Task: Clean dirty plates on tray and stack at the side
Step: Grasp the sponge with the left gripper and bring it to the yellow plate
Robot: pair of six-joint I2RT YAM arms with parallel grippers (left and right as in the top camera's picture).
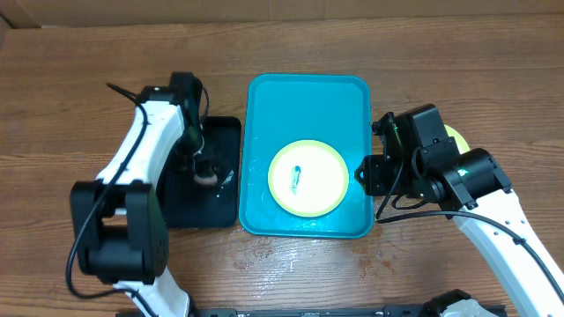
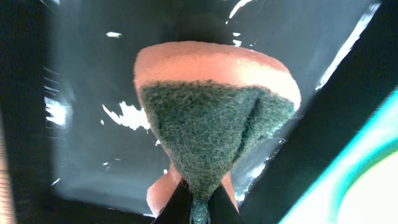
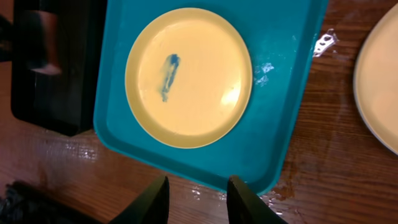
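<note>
A pale yellow-green plate with a dark-blue smear lies in the turquoise tray. In the right wrist view the same plate fills the middle of the tray. A second plate lies on the wood right of the tray, mostly hidden under my right arm; its edge shows in the right wrist view. My left gripper is shut on a pink sponge with a green scouring face, inside the black tub. My right gripper stands open and empty over the tray's right rim.
A black tub holding water stands against the tray's left side; it also shows as the black tub in the right wrist view. Wet patches lie on the wood around the tray's corner.
</note>
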